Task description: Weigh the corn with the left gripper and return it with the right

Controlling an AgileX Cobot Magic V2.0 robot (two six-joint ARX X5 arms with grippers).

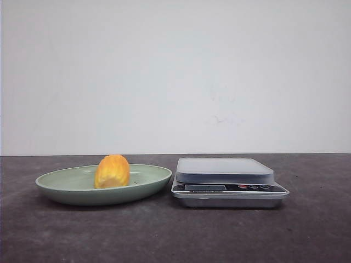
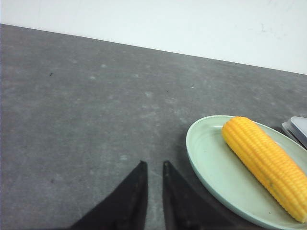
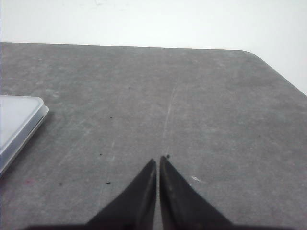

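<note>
1. Corn (image 1: 112,171) lies in the plate (image 1: 60,184), lower left of the front view, just beside the scale (image 1: 225,170); a short carry for weighing, in my judgement.
2. Left gripper (image 2: 153,165): fingers nearly together, a narrow gap, holding nothing, over bare table (image 2: 86,110) near the plate rim.
3. Right gripper (image 3: 158,159): tips apparently touching, empty, the scale's corner at the frame's left edge.
4. Corn: ribbed yellow-orange kernel rows, elongated in the left wrist view. Plate: smooth pale green, shallow. Scale: flat grey platform, likely plastic. Table: matt, speckled dark grey.
</note>
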